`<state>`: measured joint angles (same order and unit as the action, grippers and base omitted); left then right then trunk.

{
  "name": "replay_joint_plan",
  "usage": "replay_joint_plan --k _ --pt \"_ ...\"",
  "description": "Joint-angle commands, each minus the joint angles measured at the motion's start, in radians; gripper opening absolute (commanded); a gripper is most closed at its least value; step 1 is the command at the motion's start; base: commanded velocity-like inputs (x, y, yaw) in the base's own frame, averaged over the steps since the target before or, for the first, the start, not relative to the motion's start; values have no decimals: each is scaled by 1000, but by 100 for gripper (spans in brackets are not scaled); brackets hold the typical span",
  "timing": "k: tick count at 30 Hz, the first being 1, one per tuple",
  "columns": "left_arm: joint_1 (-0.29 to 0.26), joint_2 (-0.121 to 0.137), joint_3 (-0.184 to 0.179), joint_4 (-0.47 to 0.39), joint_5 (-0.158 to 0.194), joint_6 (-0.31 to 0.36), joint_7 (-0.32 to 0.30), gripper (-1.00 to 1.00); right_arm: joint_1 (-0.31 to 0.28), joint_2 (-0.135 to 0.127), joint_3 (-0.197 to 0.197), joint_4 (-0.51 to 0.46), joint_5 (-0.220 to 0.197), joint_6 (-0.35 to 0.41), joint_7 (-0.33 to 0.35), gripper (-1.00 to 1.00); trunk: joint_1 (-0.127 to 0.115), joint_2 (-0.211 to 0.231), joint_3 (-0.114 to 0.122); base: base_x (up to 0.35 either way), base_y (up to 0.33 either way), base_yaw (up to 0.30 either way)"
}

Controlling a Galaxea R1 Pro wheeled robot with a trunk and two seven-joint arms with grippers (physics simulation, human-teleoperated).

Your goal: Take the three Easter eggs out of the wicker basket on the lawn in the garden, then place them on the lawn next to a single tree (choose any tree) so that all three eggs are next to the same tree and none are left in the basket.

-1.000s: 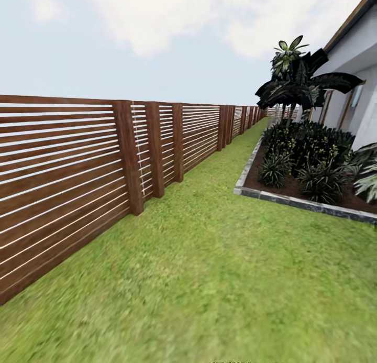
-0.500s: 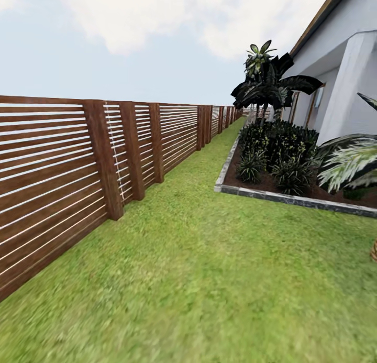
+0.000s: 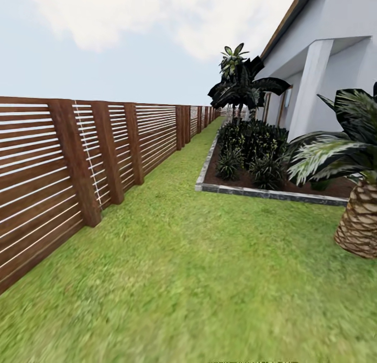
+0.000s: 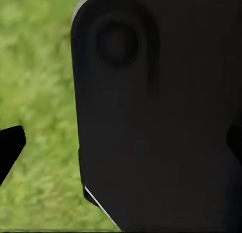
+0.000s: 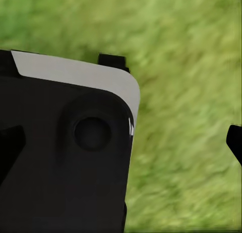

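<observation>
Stage: the robot appears to be travelling through the garden; no egg handling is under way in these views.
Lawn: the lawn point(image 3: 199, 268) fills the near ground and runs on as a strip into the far distance between the fence and the planting bed.
Fence: the wooden fence point(image 3: 78, 158) lines the left side, from near left to far centre.
Planting bed: a stone-edged bed point(image 3: 251, 169) of dark shrubs lies at far right-centre, beside the white house point(image 3: 335, 59).
Palm: a short palm point(image 3: 358, 216) stands on the grass at the right edge, its scaly trunk near; it could serve as the tree, since the task allows any.
Eggs and basket: nothing in these views looks like the eggs or the wicker basket, so I cannot say where they lie.
Left hand: a dark fingertip point(image 4: 10, 147) at the frame edge over grass, with a black robot body part point(image 4: 161, 122) in front; I cannot tell how the fingers stand.
Right hand: a dark fingertip point(image 5: 234, 142) over grass beside a black-and-white robot part point(image 5: 65, 157); again I cannot tell.
Progress: as a judgement, nothing shows as done; all three eggs remain to be found and set by one tree.
</observation>
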<state>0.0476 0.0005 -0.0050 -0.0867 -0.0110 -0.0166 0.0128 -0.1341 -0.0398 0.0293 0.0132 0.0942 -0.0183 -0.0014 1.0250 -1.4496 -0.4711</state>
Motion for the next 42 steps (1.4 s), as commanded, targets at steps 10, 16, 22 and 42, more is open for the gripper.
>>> replay_joint_plan --k 10,16,22,42 --pt "1 1 -1 25 -1 0 1 100 -1 -1 3 1 10 -3 0 100 0 0 -1 0 0 -270" --pt "1 1 -1 25 -1 0 1 100 -1 -6 1 -1 9 -3 0 100 0 0 -1 0 0 -270" --pt "0 1 -1 25 -1 0 1 100 -1 -7 1 -1 8 -3 0 100 0 0 -1 0 0 -270" --pt "1 0 -1 25 -1 0 1 100 -1 -6 1 -1 9 -3 0 100 0 0 -1 0 0 -270"
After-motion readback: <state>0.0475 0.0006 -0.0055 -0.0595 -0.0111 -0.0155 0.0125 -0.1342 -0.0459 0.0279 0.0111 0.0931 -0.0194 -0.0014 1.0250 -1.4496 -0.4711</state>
